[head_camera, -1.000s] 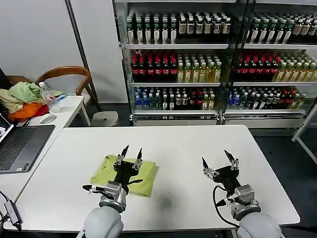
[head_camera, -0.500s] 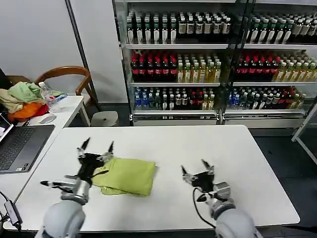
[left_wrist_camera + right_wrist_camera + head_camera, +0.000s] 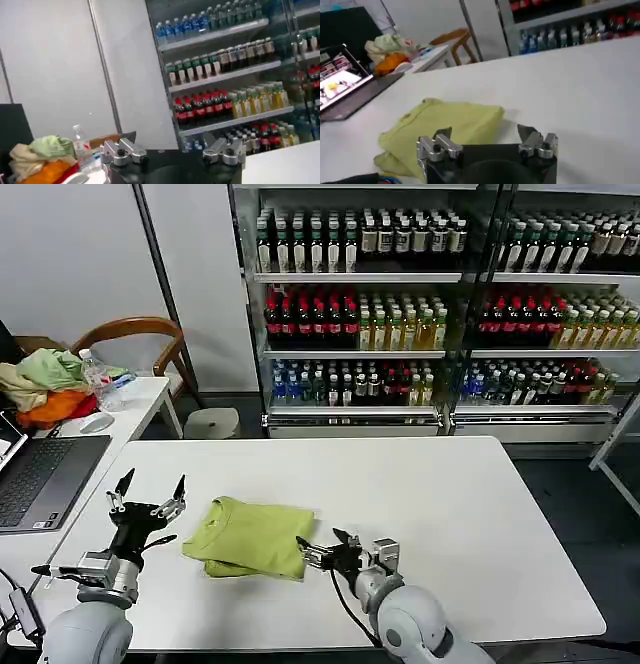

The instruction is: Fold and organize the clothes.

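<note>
The clothes, one lime yellow-green T-shirt (image 3: 255, 536), lie folded into a rectangle on the white table (image 3: 450, 504), left of centre. My left gripper (image 3: 152, 484) is raised just left of the shirt, open, holding nothing. In the left wrist view the left gripper (image 3: 172, 142) points toward the drink shelves. My right gripper (image 3: 322, 546) sits low at the shirt's right edge, open and empty. The right wrist view has the shirt (image 3: 445, 127) just ahead of the right gripper (image 3: 484, 132), with one fingertip (image 3: 443, 134) over the cloth's edge.
A laptop (image 3: 40, 479) lies on the side desk at the left. Behind it are a heap of garments (image 3: 50, 384) and a water bottle (image 3: 95, 374). A wooden chair (image 3: 135, 334) and drink shelves (image 3: 400, 314) stand beyond the table. The table's right half is bare.
My left gripper has moved left, off the shirt and past its left edge. My right gripper has swung left from the table's right side to the shirt's right edge. The shirt has not moved.
</note>
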Tool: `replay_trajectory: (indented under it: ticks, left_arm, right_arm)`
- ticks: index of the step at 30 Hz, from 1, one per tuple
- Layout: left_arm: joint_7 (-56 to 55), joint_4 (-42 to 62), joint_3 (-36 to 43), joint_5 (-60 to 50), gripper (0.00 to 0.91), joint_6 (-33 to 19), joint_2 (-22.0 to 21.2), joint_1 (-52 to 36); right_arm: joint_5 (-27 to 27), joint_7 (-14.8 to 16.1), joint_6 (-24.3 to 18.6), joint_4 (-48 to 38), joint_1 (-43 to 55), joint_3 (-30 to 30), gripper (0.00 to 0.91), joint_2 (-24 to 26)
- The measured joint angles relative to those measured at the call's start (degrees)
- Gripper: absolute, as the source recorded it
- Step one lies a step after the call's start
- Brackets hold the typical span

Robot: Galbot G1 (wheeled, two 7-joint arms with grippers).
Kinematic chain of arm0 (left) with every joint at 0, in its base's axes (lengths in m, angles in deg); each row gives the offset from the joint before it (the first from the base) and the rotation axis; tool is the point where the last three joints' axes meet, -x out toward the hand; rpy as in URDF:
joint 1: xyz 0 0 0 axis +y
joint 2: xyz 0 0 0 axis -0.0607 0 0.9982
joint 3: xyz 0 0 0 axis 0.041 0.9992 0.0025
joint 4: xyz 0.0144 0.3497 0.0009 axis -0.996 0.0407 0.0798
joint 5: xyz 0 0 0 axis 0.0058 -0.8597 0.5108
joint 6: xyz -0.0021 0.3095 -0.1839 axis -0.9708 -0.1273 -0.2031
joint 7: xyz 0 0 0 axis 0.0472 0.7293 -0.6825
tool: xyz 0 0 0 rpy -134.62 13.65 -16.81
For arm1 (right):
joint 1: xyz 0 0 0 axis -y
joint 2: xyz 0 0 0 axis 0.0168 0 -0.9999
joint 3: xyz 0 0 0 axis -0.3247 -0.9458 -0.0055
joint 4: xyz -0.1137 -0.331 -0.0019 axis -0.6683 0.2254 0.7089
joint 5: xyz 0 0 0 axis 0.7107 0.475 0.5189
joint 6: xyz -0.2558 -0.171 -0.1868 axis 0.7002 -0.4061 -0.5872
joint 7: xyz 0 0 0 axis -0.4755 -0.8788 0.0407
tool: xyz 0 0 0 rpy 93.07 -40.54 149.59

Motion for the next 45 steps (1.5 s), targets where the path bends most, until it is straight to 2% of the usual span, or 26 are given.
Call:
replay_trajectory:
  ticks: [9,10,11,12,13,30,45]
  left_arm:
    - [0.3,1.2,-1.0,-0.8,0.907,-1.2,0.2,0.9]
    - [0.3,1.3,-1.2,-0.8,0.907,-1.3,0.3,1.0]
    - [0.3,1.3,-1.3,-0.8,0.907,-1.3,0.4,1.1]
    - [0.4,1.4,-1.5,-0.8,0.907,-1.4,0.5,1.1]
    - [0.4,1.5,-1.6,-0.8,0.907,-1.5,0.5,1.2]
    - [0.4,2.8,-1.7,-1.2,0.907,-2.3,0.5,1.5]
    - [0.4,2.9,-2.1,-1.2,0.907,-2.3,0.8,1.6]
  right_arm:
    - [-5.6,-1.0,0.3,-3.7,1.9,-2.3,0.907,-2.1]
    - [-6.0,-1.1,0.3,-4.0,2.1,-2.5,0.574,-2.3]
    - [-6.3,-1.3,0.3,-4.3,2.2,-2.6,0.383,-2.6]
    - [-6.7,-1.5,0.3,-4.7,2.5,-2.7,0.04,-2.8]
    - [-7.1,-1.7,0.2,-5.0,2.6,-2.8,0.0,-3.1]
    - [-9.5,-3.1,-0.1,-7.1,3.5,-3.6,0.0,-4.6]
    - [-8.0,-1.7,0.6,-5.8,5.3,-1.5,0.0,-3.1]
